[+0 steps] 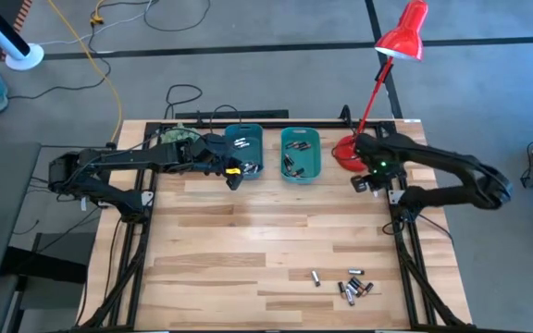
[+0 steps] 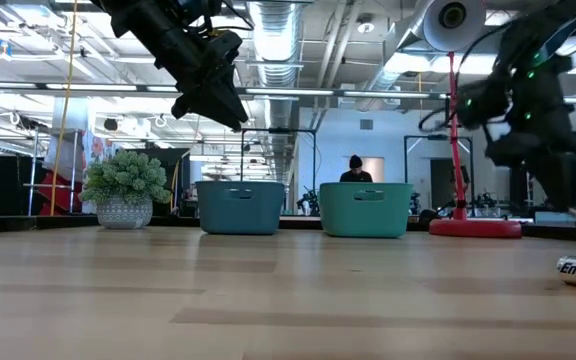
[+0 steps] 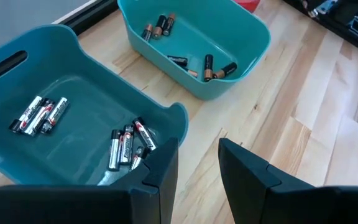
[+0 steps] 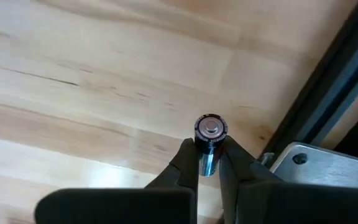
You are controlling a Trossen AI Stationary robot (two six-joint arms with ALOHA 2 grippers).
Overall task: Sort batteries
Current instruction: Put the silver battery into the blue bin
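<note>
Right wrist view — right gripper (image 4: 209,163) clamps battery (image 4: 208,142); probably silver.

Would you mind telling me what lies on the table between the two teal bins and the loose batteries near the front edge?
Nothing: in the high view, only bare wooden table lies between the teal bins and the loose batteries.

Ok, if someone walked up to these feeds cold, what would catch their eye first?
Probably the red lamp at the table's far right corner, beside two teal bins already holding batteries. Then the right tool, clamped on a single battery above the table's right edge, and the loose batteries left near the front edge.
</note>
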